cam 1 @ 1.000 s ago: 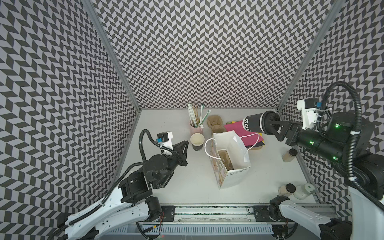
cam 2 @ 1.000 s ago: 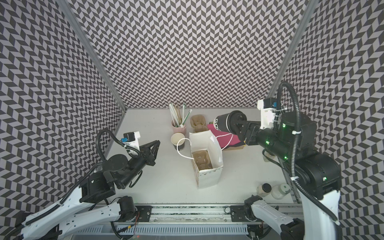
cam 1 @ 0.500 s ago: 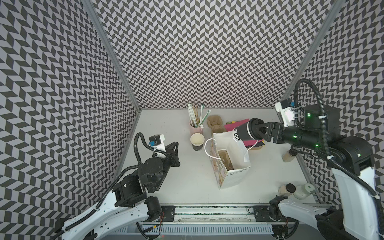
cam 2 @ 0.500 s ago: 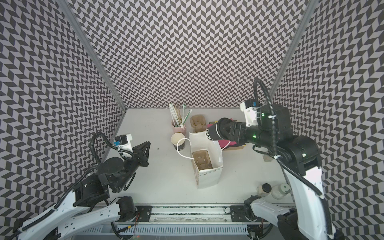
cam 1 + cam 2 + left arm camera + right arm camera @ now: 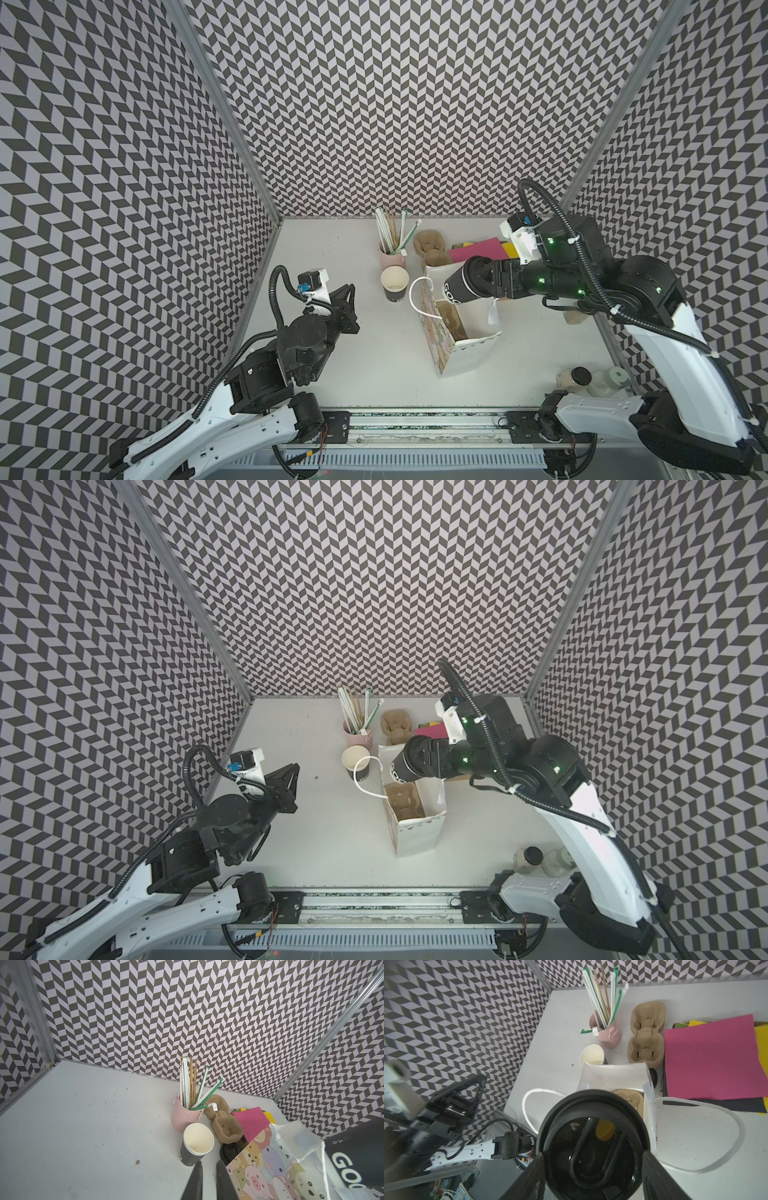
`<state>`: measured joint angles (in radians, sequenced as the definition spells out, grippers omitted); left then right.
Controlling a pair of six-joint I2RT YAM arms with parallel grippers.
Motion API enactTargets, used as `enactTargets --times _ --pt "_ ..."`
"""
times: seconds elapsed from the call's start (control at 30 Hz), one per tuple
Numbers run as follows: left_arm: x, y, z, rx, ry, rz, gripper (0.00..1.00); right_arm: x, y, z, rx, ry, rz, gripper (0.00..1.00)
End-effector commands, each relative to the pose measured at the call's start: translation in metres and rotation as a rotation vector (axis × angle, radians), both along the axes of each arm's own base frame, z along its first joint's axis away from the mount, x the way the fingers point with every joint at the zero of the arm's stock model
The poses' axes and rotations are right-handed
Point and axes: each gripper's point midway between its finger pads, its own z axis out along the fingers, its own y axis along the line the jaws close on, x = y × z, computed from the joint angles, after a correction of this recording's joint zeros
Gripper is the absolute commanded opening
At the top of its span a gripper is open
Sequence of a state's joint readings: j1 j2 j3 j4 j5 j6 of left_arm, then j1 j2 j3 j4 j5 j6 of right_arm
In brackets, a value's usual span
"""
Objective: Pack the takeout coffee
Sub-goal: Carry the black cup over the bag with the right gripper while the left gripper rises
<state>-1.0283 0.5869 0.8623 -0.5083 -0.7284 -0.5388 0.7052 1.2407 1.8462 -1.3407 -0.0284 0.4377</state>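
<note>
The takeout coffee (image 5: 457,287) (image 5: 400,767), a dark grey cup with white print and a black domed lid (image 5: 593,1142), hangs tilted over the open mouth of a white paper bag (image 5: 467,353) (image 5: 415,835). Its base points down into the bag. My right gripper (image 5: 478,275) (image 5: 419,755) (image 5: 592,1155) is shut on the cup's lid end, one finger on each side. A brown cup carrier (image 5: 451,324) lies in the bag. My left gripper (image 5: 348,291) (image 5: 293,769) (image 5: 208,1162) hovers left of the bag, shut and empty; the cup (image 5: 357,1159) shows at that view's edge.
A lidless dark cup (image 5: 395,282) and a pink can of straws (image 5: 390,254) stand just left of the bag. Behind it lie another brown carrier (image 5: 432,249), pink and yellow paper sheets (image 5: 478,249) and a loose black lid (image 5: 229,1152). Small bottles (image 5: 577,378) stand near right.
My right arm has carried the cup leftward and down, from behind the bag to over its mouth. My left arm has drawn back a little toward the near left.
</note>
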Motion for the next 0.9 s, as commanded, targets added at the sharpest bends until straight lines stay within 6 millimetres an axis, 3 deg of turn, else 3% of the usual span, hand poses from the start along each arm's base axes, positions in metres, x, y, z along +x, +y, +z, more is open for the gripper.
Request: enactTargets --times 0.0,0.33,0.87 --pt "0.000 0.008 -0.006 0.027 0.006 0.027 0.16 0.008 -0.005 -0.007 -0.043 -0.018 -0.047 0.00" --pt "0.001 0.006 -0.008 0.040 0.012 0.021 0.16 0.000 0.015 -0.052 -0.155 0.061 0.013 0.00" --pt "0.002 0.002 -0.013 0.066 0.024 0.015 0.16 -0.005 0.012 -0.099 -0.291 0.124 0.041 0.00"
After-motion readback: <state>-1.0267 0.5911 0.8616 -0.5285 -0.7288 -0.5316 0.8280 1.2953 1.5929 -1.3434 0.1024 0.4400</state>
